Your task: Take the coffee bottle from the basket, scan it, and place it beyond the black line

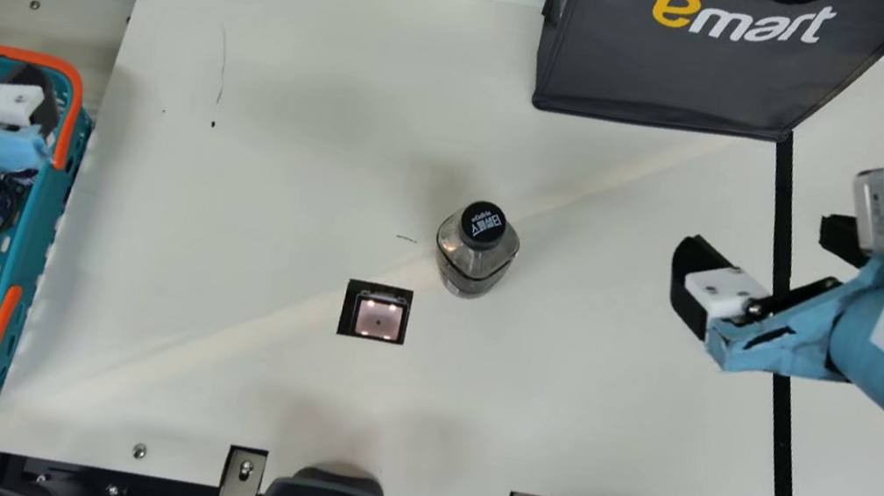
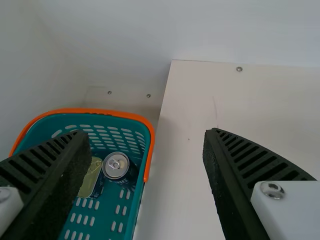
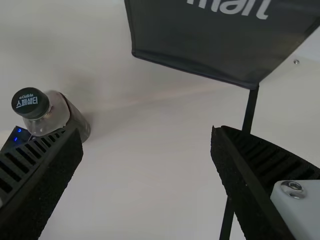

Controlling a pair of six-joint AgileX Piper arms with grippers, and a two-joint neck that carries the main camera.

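**Coffee Bottle Awaits Pickup Short of the Line**

The coffee bottle (image 1: 476, 249) stands on the table near the scanner window (image 1: 378, 320), short of the black line (image 1: 782, 462). The right gripper (image 3: 145, 132) is spread wide and empty; the left gripper (image 2: 145, 133), also wide and empty, is at the basket (image 1: 40, 255). An off-center approach could let one finger clip the slim bottle and topple it. A grip on the sloping shoulder could slip, and a barcode turned from the reader could spoil any scan that remains. Swinging wide might knock the dark bag (image 1: 674, 67) beside the line. The bottle is upright, cap pointing up, its long axis vertical to the tabletop.
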